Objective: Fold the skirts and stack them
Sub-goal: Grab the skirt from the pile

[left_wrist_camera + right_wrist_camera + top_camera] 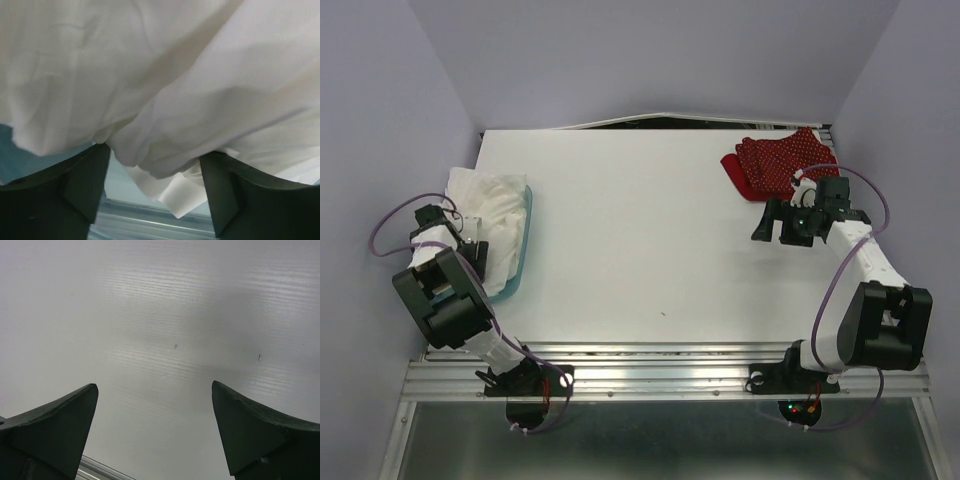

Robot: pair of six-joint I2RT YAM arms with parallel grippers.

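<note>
The white skirt (pixel 488 205) lies crumpled in a teal tub (pixel 526 235) at the table's left edge. My left gripper (pixel 472 246) is lowered into the tub. In the left wrist view the white skirt (pixel 165 85) fills the frame. A fold of it hangs between the wide-apart fingers (pixel 82 182) of the left gripper (pixel 155 156), whose tips show against the cloth. The red polka-dot skirt (pixel 780 160) lies folded at the far right of the table. My right gripper (pixel 775 222) hovers just in front of it, open. Only bare table shows between the fingers of the right gripper (pixel 154 385).
The tub's teal floor (pixel 10 150) shows below the cloth. The white table (pixel 650 230) runs between the two arms. A metal rail (pixel 650 375) edges its near side. Purple walls stand on the left, right and back.
</note>
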